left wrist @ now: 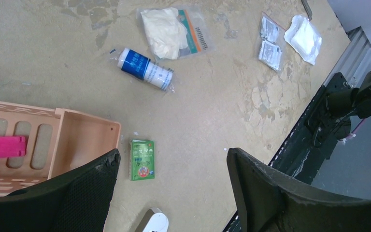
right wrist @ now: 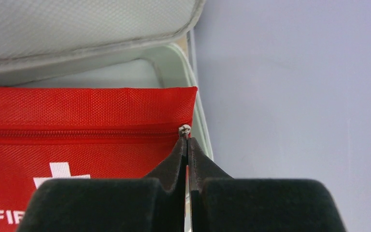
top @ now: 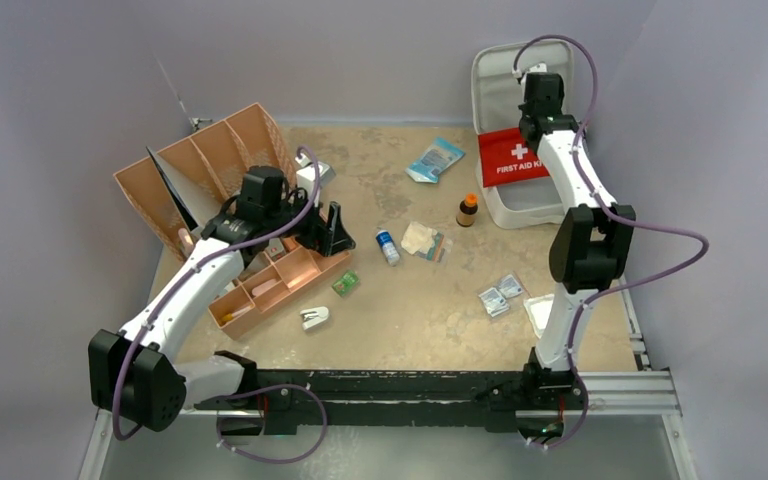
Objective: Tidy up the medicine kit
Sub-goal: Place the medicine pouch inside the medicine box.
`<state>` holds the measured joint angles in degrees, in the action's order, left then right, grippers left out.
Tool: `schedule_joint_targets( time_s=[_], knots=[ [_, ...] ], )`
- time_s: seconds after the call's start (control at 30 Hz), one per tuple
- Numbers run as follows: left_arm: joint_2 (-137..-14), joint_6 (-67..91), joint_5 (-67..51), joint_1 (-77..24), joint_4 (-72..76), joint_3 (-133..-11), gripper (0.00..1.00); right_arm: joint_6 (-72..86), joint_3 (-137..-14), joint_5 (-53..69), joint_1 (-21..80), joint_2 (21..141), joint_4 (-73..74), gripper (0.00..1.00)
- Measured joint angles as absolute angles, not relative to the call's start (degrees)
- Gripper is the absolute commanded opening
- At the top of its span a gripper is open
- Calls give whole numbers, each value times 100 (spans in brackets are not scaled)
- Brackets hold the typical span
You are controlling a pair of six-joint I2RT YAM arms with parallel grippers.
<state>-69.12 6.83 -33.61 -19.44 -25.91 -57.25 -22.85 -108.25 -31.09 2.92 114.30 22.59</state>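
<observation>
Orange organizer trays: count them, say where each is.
2. A large divided tray tipped up at far left; a low tray in front of it, toward mid-table. No others visible.

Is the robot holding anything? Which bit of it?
The right pincer pinches the red pouch by its zipper pull, at the corner. The left pincer is open and empty.

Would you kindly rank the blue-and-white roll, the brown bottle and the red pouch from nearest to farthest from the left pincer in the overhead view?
1. The blue-and-white roll, just right of the left pincer.
2. The brown bottle, mid-table, further right.
3. The red pouch, held over the grey case at the far right.
</observation>
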Motion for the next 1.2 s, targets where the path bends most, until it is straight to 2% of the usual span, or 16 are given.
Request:
schedule_joint_targets(
  time_s=[0.27, 0.5, 1.1, 1.2],
  knots=[
    [-6952, 681, -3361, -1970, -2589, -5725, 80, -2827, -9701, -3339, 305, 11371, 294, 0],
    [-6991, 681, -3361, -1970, -2589, -5725, 80, -3035, -8748, -3343, 298, 11295, -690, 0],
    [-7063, 635, -3275, -1994, -2587, -5706, 80, -3308, -9437, -3072, -443, 12444, -1256, 0],
    [-7155, 635, -3275, -1997, -2587, -5706, 80, -3371, -9585, -2963, -440, 12634, -1203, 9]
  ],
)
